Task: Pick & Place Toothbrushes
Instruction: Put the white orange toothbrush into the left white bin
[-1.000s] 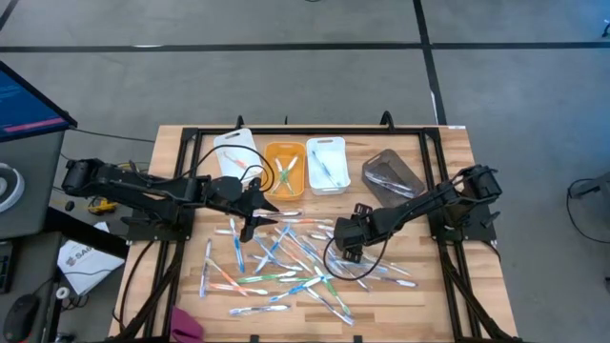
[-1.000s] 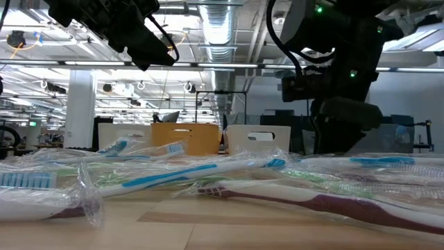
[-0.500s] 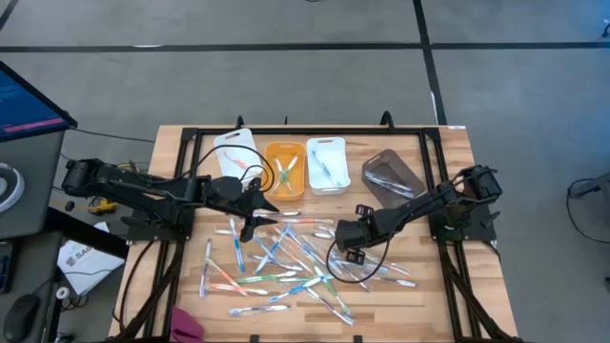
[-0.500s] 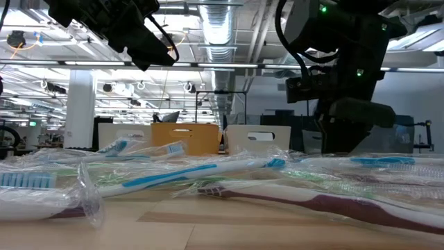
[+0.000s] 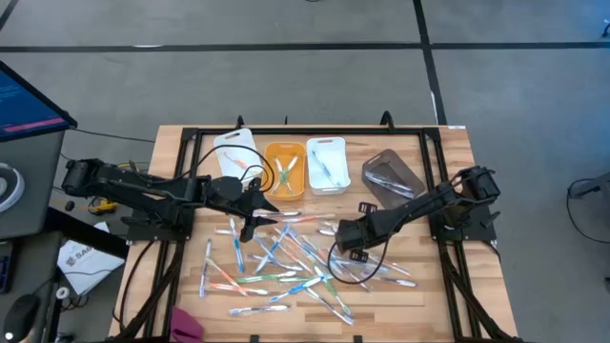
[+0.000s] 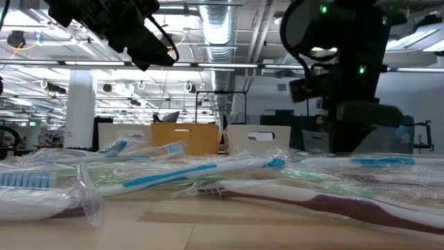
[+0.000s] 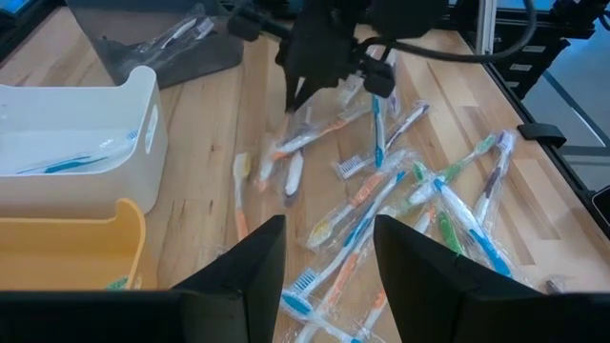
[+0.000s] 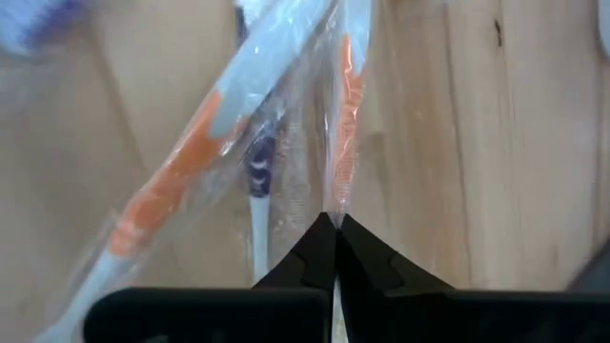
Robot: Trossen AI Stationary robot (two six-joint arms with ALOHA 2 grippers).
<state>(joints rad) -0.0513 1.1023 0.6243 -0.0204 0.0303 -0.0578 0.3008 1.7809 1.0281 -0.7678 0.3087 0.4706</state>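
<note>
Toothbrushes point(image 5: 286, 262): scattered in wrappers across the table's point(image 5: 448, 295) centre; a few lie in the orange bin point(image 5: 284, 170) and white bin point(image 5: 326, 164).
Right gripper point(image 8: 333, 227): fingertips pressed together, pinching a wrapper point(image 8: 335, 143) edge, right of centre.
Left gripper point(image 5: 250, 225): jaws spread, holding nothing, left of centre.

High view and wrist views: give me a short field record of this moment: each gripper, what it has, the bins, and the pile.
right gripper: low over the pile, fingers shut on the clear wrapper of an orange toothbrush
left gripper: open, empty, at the pile's left edge
toothbrushes: wrapped, scattered loose on the table
orange bin: a few brushes inside
white bin: blue brush inside
grey bin: wrapped brushes inside
</note>
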